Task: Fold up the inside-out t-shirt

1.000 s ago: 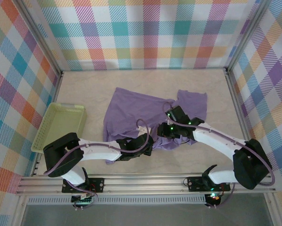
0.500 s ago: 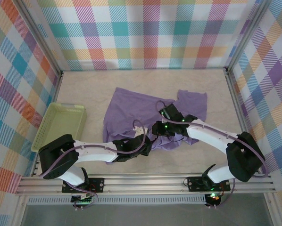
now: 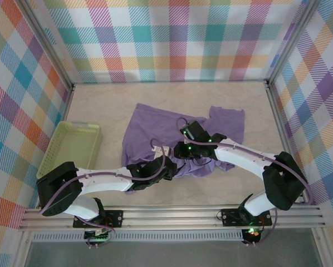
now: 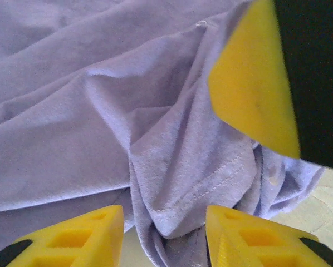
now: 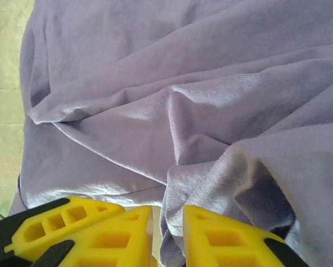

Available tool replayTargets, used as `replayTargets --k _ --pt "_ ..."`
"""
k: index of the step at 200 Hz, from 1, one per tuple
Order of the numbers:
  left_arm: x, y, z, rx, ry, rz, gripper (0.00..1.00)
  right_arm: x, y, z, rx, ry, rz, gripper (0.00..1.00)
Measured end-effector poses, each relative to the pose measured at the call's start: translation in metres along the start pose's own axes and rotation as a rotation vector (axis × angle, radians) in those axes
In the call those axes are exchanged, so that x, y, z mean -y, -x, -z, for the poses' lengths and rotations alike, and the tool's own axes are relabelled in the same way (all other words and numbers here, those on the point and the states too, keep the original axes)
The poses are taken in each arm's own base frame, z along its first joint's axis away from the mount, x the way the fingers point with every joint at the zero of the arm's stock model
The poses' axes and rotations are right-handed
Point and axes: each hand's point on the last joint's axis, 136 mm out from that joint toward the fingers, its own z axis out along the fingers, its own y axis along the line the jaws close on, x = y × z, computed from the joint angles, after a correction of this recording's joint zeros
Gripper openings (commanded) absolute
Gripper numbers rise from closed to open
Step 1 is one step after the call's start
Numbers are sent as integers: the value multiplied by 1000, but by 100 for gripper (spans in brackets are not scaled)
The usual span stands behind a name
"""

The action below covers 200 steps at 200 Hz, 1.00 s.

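While wrinkled lavender-purple soft-fabric short-sleeved t-shirt (image 3: 155, 125) lies mid beige table (image 3: 99, 105), L gripper (image 4: 164, 222) jaws spread, fabric ridge btwn tips; R gripper (image 5: 166, 214) hovers part open over near part of shirt, just beside L gripper.

Overhead view, wrist views close on t-shirt (image 3: 155, 125)

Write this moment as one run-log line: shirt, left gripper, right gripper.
t-shirt: crumpled, not yet folded, on table | left gripper: open around a fold | right gripper: part open, empty, over t-shirt
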Motion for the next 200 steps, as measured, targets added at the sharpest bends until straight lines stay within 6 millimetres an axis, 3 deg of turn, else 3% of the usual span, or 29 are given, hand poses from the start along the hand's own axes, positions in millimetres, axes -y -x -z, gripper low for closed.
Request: replayTargets --k 51,125,157,200 --pt "-5 0 -3 -18 13 -15 45 13 -9 17 34 -33 1 23" --pt "27 9 -20 -54 -38 -56 52 40 -23 36 85 -113 -29 27" --pt "32 11 -30 -60 -28 -51 40 39 -18 42 115 -112 -26 28" --pt "22 6 -35 -77 15 -47 21 42 -22 40 106 -118 -27 28"
